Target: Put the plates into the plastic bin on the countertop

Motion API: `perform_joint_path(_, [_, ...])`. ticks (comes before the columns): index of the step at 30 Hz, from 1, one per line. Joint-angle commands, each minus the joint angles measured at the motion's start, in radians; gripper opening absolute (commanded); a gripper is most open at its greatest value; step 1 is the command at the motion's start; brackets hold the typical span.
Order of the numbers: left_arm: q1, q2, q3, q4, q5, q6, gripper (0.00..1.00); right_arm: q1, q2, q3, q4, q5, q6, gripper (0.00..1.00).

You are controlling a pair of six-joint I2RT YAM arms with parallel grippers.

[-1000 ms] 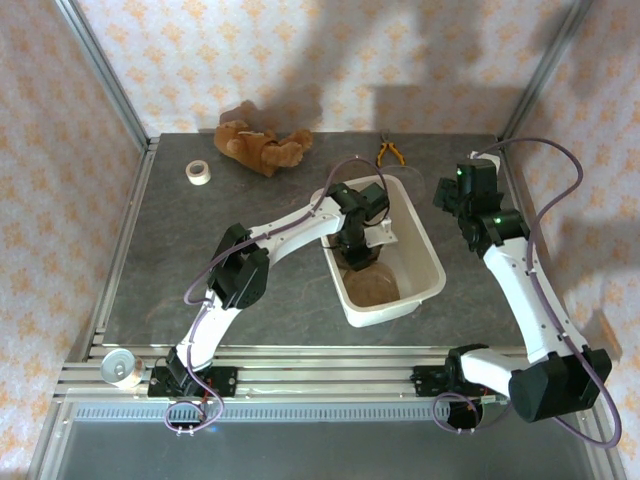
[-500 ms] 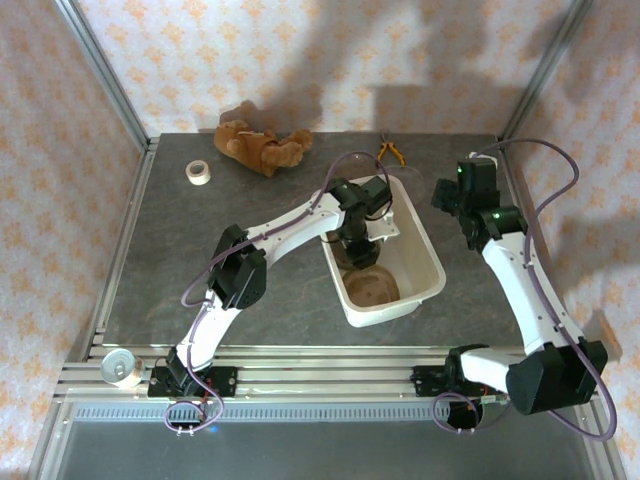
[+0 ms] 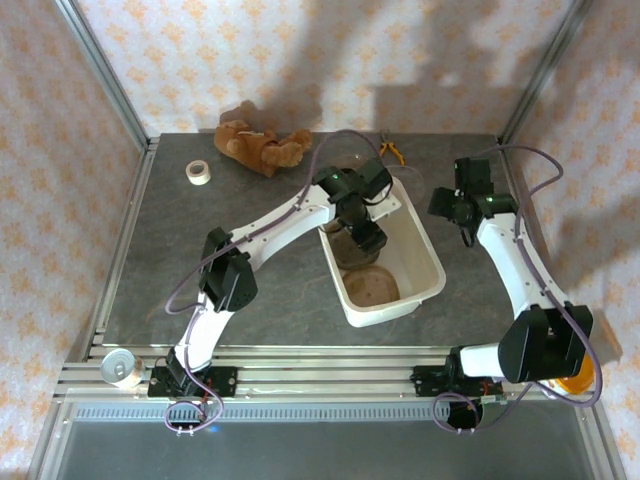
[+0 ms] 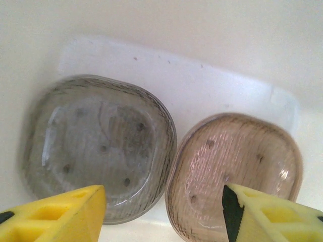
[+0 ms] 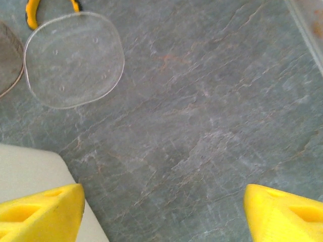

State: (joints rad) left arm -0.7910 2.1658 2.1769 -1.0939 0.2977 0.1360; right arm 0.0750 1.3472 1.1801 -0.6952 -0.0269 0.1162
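The place looks like a robotics lab cell that is dressed as a home kitchen. The walls (image 3: 300, 60) are flat panels with a flowery wallpaper print, held in aluminium frame rails (image 3: 300, 380). The left arm (image 3: 270, 225) and the right arm (image 3: 520, 270) are bolted at the edge of a grey stone-look countertop (image 3: 180, 250). A teddy bear (image 3: 258, 145), a tape roll (image 3: 199, 172) and pliers (image 3: 390, 150) lie on it.

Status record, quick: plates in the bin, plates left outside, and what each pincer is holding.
bin: white tub on the countertop
plates in bin: two, a grey plate and a brownish plate, side by side on its floor
plates outside: two, a clear plate and a brownish plate, flat on the countertop, beside yellow-handled pliers
left pincer: open, empty, above the two plates in the bin
right pincer: open, empty, above bare countertop near the clear plate
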Motion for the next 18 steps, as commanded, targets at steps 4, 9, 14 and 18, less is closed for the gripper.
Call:
perform_joint_path(4, [0.072,-0.147,0.030,0.066,-0.147,-0.279,0.67,-0.003,0.074,0.023,-0.052,-0.111,0.006,0.80])
perform_joint_path(9, [0.151,-0.232,-0.013,0.026,-0.221,-0.524,0.67,-0.003,0.120,0.011,-0.053,-0.184,0.002,0.78])
perform_joint_path(14, [0.208,-0.309,-0.083,-0.053,-0.244,-0.725,0.68,-0.003,0.156,0.003,-0.047,-0.267,0.013,0.75])
perform_joint_path(18, [0.210,-0.340,-0.139,-0.092,-0.250,-0.780,0.68,-0.001,0.179,0.009,-0.047,-0.305,0.020,0.73])
